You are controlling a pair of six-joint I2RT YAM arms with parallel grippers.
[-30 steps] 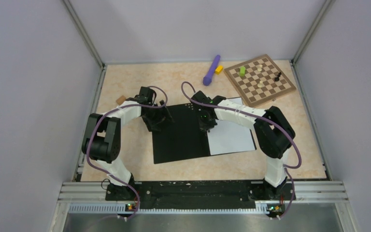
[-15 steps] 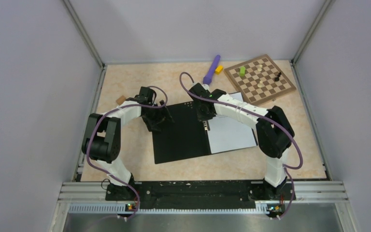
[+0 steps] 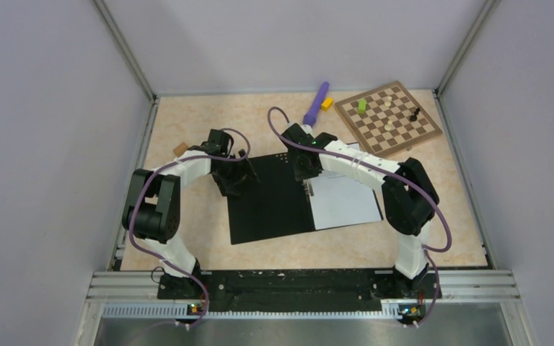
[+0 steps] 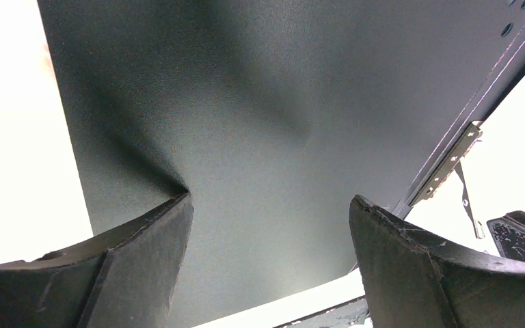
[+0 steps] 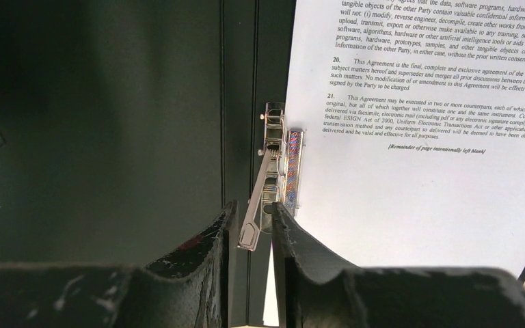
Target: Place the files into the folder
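The folder [image 3: 270, 202] lies open on the table, black inner faces up. The files [image 3: 346, 202], white printed sheets, rest on its right half. In the right wrist view the files [image 5: 417, 171] sit beside the metal clip lever [image 5: 260, 198] at the spine. My right gripper [image 5: 253, 205] stands over that spine with its jaws a narrow way apart. The lever lies between them against the left finger, with a gap to the right finger. My left gripper [image 4: 270, 199] hangs wide open over the folder's bare left face [image 4: 266, 123], holding nothing.
A brown chessboard [image 3: 388, 119] with a few pieces stands at the back right. A purple object [image 3: 316, 103] and a yellow block [image 3: 327, 103] lie beside it. A small brown block [image 3: 180, 148] sits left of the left arm.
My right wrist has shifted a little toward the far side along the folder's spine, and its jaws have parted slightly. The left arm has not moved.
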